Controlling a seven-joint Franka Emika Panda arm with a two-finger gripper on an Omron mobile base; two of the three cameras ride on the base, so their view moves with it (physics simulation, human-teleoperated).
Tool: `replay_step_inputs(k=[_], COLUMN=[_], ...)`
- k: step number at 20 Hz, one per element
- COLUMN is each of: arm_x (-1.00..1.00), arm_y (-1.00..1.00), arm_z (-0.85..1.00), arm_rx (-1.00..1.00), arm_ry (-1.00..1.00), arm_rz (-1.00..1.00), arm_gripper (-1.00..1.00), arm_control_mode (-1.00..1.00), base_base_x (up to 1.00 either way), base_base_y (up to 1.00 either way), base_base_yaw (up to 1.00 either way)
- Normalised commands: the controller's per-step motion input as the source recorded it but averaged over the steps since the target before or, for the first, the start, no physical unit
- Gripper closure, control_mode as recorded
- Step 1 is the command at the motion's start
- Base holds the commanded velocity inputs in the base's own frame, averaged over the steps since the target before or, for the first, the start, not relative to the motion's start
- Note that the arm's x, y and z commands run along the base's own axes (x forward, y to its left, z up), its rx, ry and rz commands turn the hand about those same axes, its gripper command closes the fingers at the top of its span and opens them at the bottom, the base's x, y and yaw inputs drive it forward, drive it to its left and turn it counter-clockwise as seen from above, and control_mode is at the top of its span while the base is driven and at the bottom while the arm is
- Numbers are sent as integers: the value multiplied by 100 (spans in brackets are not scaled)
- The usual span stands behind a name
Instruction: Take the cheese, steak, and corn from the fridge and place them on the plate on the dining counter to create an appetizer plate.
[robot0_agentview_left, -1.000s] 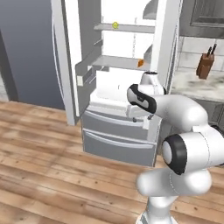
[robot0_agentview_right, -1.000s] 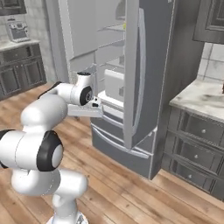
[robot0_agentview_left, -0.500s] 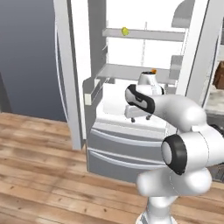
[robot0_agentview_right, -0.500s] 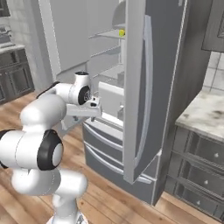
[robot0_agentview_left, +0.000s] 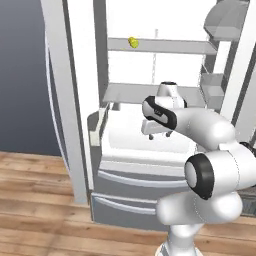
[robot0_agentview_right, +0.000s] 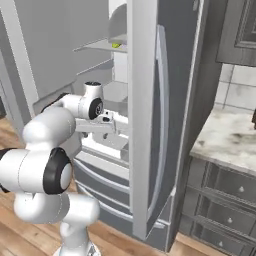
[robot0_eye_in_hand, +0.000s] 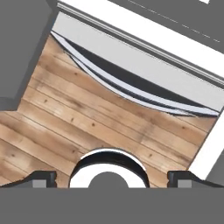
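Fridge doors open, base pulled up close. Gripper hangs in front of the lower compartment, fingers spread wide, holding nothing, the hand camera looking down at the wooden floor. Corn sits on the top shelf, well above the hand; cheese and steak I cannot make out. Risk: lifting toward that shelf could catch the middle shelf's edge, since the wrist sits just under it. Compared with a second ago, both base views have closed in on the fridge; the fingers are as wide as before.
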Motion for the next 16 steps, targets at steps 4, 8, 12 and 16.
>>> replay_step_inputs(k=[4, 8, 12, 16], arm_x=[0, 0, 0, 0], arm_y=[0, 0, 0, 0], arm_z=[0, 0, 0, 0], arm_rx=[0, 0, 0, 0], arm_ry=[0, 0, 0, 0], arm_rz=[0, 0, 0, 0], arm_gripper=[-100, -100, -100, -100], arm_control_mode=[100, 100, 100, 100], base_base_x=[60, 41, 22, 27], base_base_y=[92, 21, -18, -7], base_base_yaw=[-34, -33, -27, -23])
